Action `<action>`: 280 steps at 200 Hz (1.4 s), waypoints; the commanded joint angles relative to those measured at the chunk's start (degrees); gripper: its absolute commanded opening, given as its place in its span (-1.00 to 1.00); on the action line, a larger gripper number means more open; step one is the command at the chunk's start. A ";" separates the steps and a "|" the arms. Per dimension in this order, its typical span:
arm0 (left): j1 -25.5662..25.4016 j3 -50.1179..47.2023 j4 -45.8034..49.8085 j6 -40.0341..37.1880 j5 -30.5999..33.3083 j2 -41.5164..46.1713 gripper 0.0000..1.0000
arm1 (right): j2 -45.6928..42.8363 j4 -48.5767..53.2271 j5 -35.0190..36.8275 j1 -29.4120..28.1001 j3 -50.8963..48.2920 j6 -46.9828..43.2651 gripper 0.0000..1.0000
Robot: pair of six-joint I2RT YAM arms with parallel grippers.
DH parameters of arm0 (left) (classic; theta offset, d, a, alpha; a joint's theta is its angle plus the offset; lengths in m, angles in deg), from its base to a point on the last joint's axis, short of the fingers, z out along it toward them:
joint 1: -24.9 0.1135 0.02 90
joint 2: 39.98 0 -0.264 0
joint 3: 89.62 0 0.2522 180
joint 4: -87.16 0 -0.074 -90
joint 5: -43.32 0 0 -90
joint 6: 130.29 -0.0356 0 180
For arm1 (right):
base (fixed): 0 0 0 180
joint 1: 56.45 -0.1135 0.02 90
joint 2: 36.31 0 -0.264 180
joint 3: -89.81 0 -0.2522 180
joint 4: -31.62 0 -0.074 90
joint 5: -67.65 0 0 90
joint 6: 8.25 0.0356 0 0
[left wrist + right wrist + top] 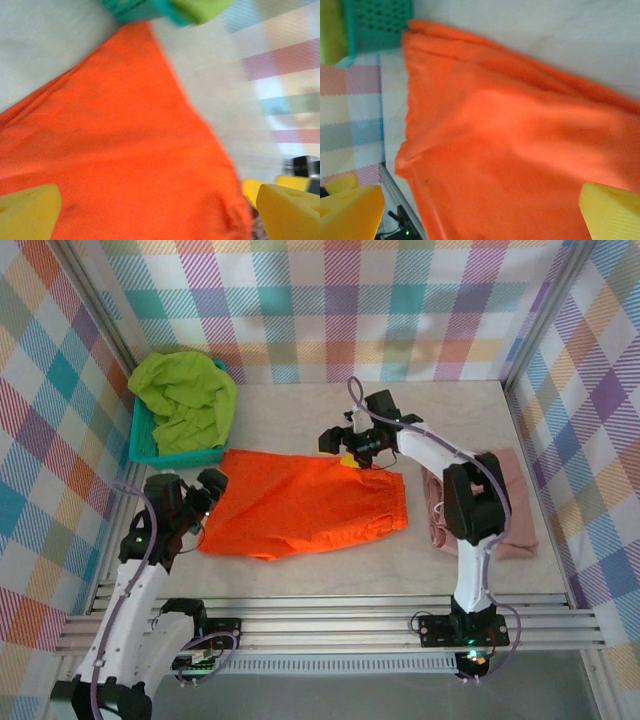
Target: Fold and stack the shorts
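At ten o'clock, lime green shorts [185, 400] sit in the teal basket [141, 446]. The left gripper [208, 492], spread, hovers at the nine o'clock edge of the flat orange shorts [310, 502]; the right gripper [346, 446], spread, at twelve. Folded pink shorts [512, 515]: three o'clock. Likely next: pinch edges, fold.

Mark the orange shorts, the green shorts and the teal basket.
orange shorts [300, 502], top view, middle of the spread cloth.
green shorts [185, 400], top view, centre of the crumpled heap.
teal basket [147, 447], top view, bare near-left corner.
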 commanded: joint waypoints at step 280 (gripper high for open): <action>-15.93 0.17 -9.63 -6.39 2.79 -13.60 1.00 | -29.32 13.33 25.74 13.03 -30.48 -13.15 0.99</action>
